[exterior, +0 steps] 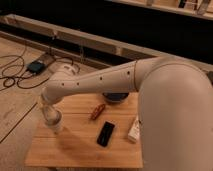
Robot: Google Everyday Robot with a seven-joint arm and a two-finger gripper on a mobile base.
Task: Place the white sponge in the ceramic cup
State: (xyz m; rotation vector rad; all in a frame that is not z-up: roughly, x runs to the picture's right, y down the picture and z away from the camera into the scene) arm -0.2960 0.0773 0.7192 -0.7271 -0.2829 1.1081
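The ceramic cup (54,123) is small and pale and stands near the left edge of the wooden table (75,150). My gripper (49,111) is at the end of the long white arm, right above the cup and pointing down toward its rim. The gripper covers most of the cup's opening. The white sponge does not show on its own; it is hidden at the gripper or in the cup, and I cannot tell which.
A dark blue bowl (115,97) stands at the back of the table under the arm. A reddish-brown object (97,111), a flat black object (105,133) and a white labelled bottle (134,129) stand to the right of the cup. Cables and a box (35,66) lie on the floor at the left.
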